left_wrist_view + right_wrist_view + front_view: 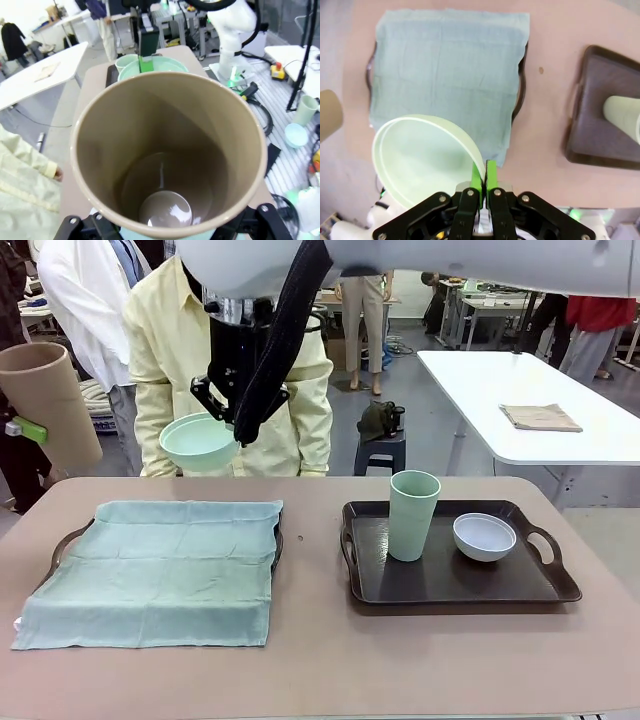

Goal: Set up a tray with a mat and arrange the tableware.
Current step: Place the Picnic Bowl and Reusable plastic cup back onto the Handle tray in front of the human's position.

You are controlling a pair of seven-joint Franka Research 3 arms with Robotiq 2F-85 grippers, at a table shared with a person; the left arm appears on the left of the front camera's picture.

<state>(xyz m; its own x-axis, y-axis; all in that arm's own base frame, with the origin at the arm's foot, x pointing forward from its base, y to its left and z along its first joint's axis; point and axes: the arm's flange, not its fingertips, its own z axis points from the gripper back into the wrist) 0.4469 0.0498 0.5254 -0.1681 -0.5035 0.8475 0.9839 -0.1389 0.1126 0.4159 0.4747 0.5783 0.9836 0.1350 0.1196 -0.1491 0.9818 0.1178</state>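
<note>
The right gripper (483, 174) is raised above the left half of the rounded tan table (320, 670). Its jaws are pressed together on the rim of a shallow, round mint-green bowl (417, 155). The rim is pinched between the two green pads, and the body of the bowl hangs out to one side of the fingers, tilted. In the front view this bowl is held clear of the table, above the far edge of a pale green cloth mat (150, 570). The mat is spread over a dark handled tray (62, 540) on the left, of which little more than the handles and edges is seen.

The left gripper (25, 429) is held at the far left, beyond the table's edge. Its jaws are spread wide and closed against the sides of a tall, handleless tan tumbler (45, 390), which is tilted with its open mouth uppermost. One green pad (32, 430) is laid against the tumbler's wall.

On the right, a second dark brown rectangular tray (560, 590) is set on the table. A tall sage-green tumbler (413, 515) stands upright in it, left of centre. A small, round, pale blue-white bowl (484, 536) is set to its right, near but apart. A person in a pale yellow shirt (160, 360) is seen at the far side, behind the held bowl.
</note>
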